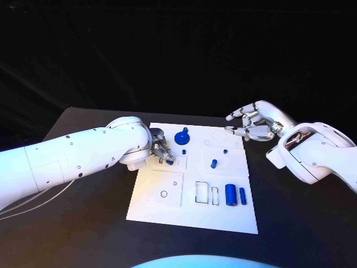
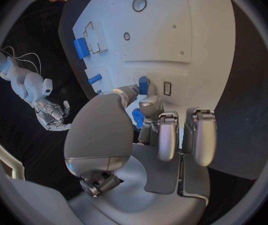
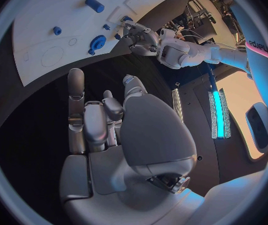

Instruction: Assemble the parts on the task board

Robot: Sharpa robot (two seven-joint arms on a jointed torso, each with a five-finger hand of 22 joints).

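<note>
The white task board lies mid-table. My left hand is low over its left edge and pinches a small blue part between thumb and a finger. This piece is at the fingertips, beside a small rectangular slot. A round blue part with a knob sits at the far side of the board, a blue peg stands mid-board, and two blue cylinders lie near the right edge. My right hand hovers off the board's far right corner with its fingers apart, holding nothing.
Empty outlined recesses sit left of the cylinders, and a small ring hole marks the near-left panel. Black table surrounds the board. My right hand is over bare table beside the board.
</note>
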